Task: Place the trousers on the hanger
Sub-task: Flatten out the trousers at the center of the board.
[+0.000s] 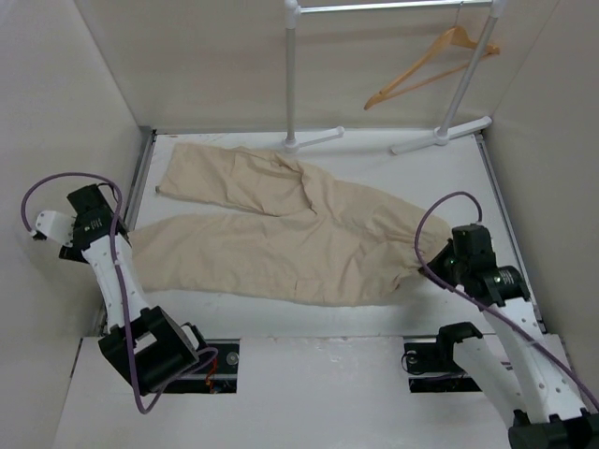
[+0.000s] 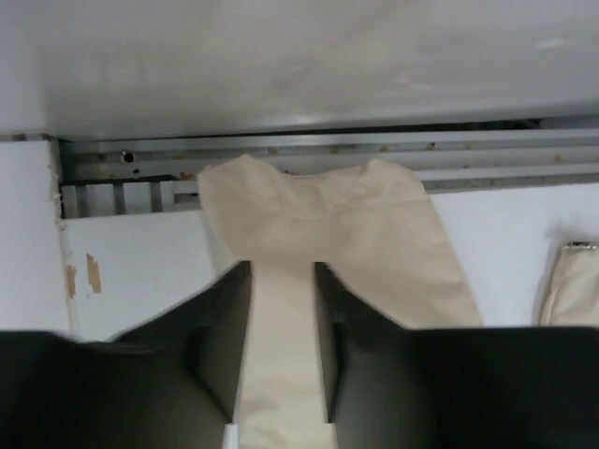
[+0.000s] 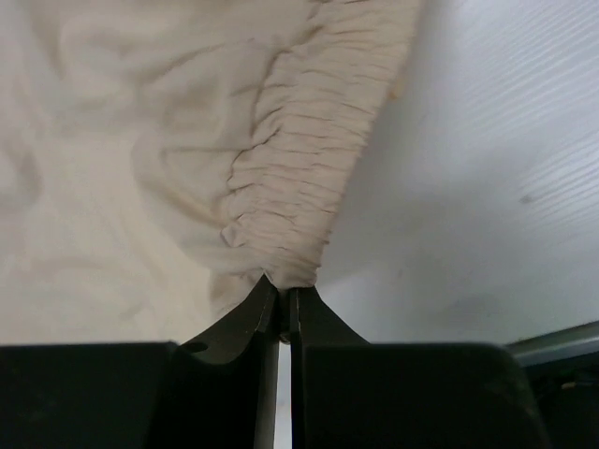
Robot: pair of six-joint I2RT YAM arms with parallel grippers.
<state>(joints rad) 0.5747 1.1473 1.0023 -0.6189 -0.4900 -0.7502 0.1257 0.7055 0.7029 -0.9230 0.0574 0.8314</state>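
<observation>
Gripping stage, by the look of it, early in the job. Laid flat across the desk (image 1: 234,313): the trousers (image 1: 281,224), with the waist toward the right edge and both legs running out to the left edge.

Pinched at the gathered elastic waistband by the right gripper (image 3: 281,295), pads pressed tight together on the cloth. Straddled near the hem of the nearer leg by the left gripper (image 2: 281,271), fingers (image 2: 225,327) spread with the cloth lying between them and now opening.

Hanging well apart at the far right corner, hooked on the top rail of a white rack (image 1: 291,75): the hanger (image 1: 426,67), with its bottom bar bare. No sign of threading so far.

Next, in all likelihood: letting go of the waistband with the right gripper and reaching the left arm across to the far middle of the trousers. Hanging them later calls for a firm hold at each end and enough height to clear the rack's feet. Calls too for a gentle approach, so as not to knock the lightly hung hanger from its rail.
</observation>
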